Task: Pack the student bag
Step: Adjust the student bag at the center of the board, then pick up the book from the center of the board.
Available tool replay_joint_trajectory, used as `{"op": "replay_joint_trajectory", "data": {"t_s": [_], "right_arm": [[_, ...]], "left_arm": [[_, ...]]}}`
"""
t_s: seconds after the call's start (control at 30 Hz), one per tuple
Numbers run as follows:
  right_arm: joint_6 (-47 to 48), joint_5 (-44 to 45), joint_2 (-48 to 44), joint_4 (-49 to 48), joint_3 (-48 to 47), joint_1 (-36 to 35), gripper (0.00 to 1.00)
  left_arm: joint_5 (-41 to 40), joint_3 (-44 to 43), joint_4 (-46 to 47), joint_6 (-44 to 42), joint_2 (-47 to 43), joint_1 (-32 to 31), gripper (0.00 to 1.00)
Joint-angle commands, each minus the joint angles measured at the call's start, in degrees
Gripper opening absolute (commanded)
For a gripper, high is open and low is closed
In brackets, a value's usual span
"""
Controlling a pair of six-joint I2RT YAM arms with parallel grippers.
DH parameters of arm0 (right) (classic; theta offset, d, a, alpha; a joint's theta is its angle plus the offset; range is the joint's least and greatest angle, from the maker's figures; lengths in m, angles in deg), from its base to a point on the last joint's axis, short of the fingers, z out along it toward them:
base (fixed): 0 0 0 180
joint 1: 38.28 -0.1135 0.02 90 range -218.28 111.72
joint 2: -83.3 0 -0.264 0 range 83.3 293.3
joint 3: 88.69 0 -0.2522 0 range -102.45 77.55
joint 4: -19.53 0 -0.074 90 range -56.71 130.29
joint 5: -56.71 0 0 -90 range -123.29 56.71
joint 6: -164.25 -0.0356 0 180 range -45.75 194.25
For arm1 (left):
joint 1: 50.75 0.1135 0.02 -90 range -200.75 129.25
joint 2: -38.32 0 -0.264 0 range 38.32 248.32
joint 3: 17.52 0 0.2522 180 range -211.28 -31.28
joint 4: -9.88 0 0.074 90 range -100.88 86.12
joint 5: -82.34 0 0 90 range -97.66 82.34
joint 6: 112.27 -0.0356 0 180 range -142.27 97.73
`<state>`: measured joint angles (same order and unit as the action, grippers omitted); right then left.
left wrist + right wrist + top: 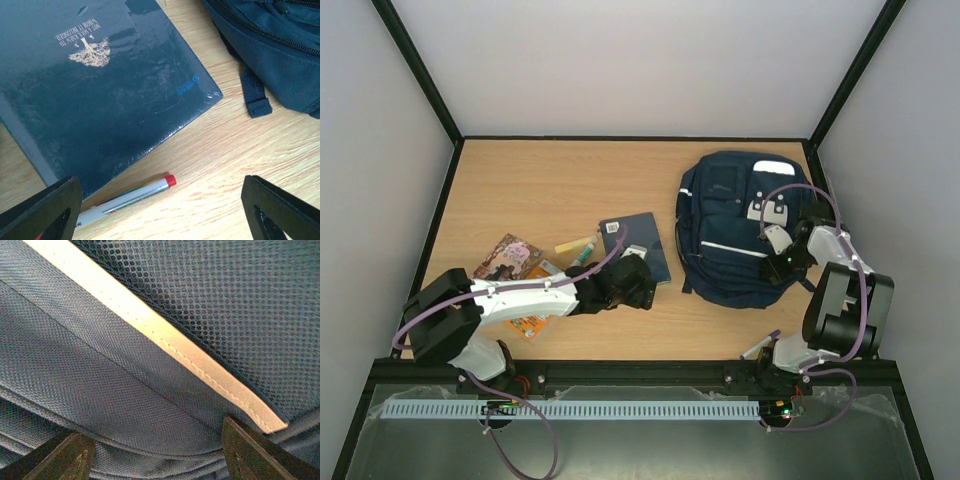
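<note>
The student bag [730, 230], navy with white stripes, lies flat at the right of the table. My right gripper [778, 262] presses down on its lower right side. In the right wrist view the bag's fabric [100, 365] and a white stripe [165, 340] fill the frame, and the gripper [155, 455] stands open with creased fabric between its fingers. My left gripper [638, 283] hovers open over the near corner of a dark-blue notebook [638, 245]. A white pen with a red cap [130, 197] lies on the wood between the fingers of the left gripper [160, 215], beside the notebook [100, 90].
Colourful booklets [510, 260], an orange item [535, 320], a yellow marker [575, 243] and a green pen [585, 252] lie left of the notebook. A bag strap [255, 95] trails onto the wood. Black frame rails edge the table.
</note>
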<state>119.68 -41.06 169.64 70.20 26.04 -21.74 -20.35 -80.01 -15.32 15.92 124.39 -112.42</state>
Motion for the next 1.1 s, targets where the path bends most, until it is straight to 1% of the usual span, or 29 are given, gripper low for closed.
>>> {"op": "replay_joint_trajectory", "data": {"t_s": [0.0, 0.17, 0.23, 0.3, 0.43, 0.5, 0.57, 0.63, 0.67, 0.8, 0.97, 1.0, 1.07], "right_arm": [[-5.73, 0.50, -6.34, -4.06, 1.30, 0.43, 0.73], [-3.65, -1.65, -15.33, 4.07, 0.13, -0.37, 0.79], [-4.56, -2.85, -17.08, 6.35, -1.82, -1.50, 0.80], [-6.60, -5.27, -17.35, 9.07, -4.33, -3.03, 0.80], [-12.40, -12.13, -15.18, 11.41, -10.54, -7.25, 0.77], [-15.52, -17.32, -14.05, 11.32, -12.68, -9.23, 0.75], [-17.64, -23.12, -13.04, 10.84, -13.71, -10.64, 0.69], [-19.68, -27.46, -12.08, 9.48, -14.13, -11.99, 0.66], [-21.08, -28.41, -11.57, 8.36, -14.26, -13.02, 0.65], [-26.05, -27.53, -9.04, 4.36, -14.72, -18.53, 0.64], [-31.16, -28.30, -2.76, 1.73, -16.60, -25.25, 0.61], [-31.86, -27.98, -1.17, 1.07, -17.14, -26.39, 0.61], [-33.91, -27.24, 2.19, -0.03, -18.42, -28.32, 0.60]], "left_arm": [[-3.39, 1.44, 1.38, 1.57, -2.66, 0.36, 0.91], [-6.33, 2.10, 0.99, 1.80, -7.15, 1.36, 0.95], [-6.14, 1.48, 0.58, 1.65, -7.79, 2.29, 0.99], [-6.73, 0.48, -0.58, 1.80, -8.46, 2.96, 0.99], [-5.26, -1.58, -3.05, 2.54, -8.58, 5.87, 0.99], [-3.01, -1.52, -2.93, 3.58, -8.58, 8.75, 0.99], [2.40, -0.94, -1.77, 5.19, -7.73, 13.51, 0.99], [7.62, -0.59, 0.20, 5.05, -6.52, 17.00, 0.98], [8.35, -0.65, 0.94, 4.97, -6.22, 17.91, 0.97], [8.65, -1.67, 2.52, 6.04, -5.20, 20.39, 0.97], [10.40, -1.55, 4.52, 6.97, -2.11, 23.34, 0.94], [11.15, -1.91, 4.53, 6.90, -1.07, 23.99, 0.93], [12.78, -2.67, 4.36, 6.96, 1.13, 25.17, 0.86]]}}
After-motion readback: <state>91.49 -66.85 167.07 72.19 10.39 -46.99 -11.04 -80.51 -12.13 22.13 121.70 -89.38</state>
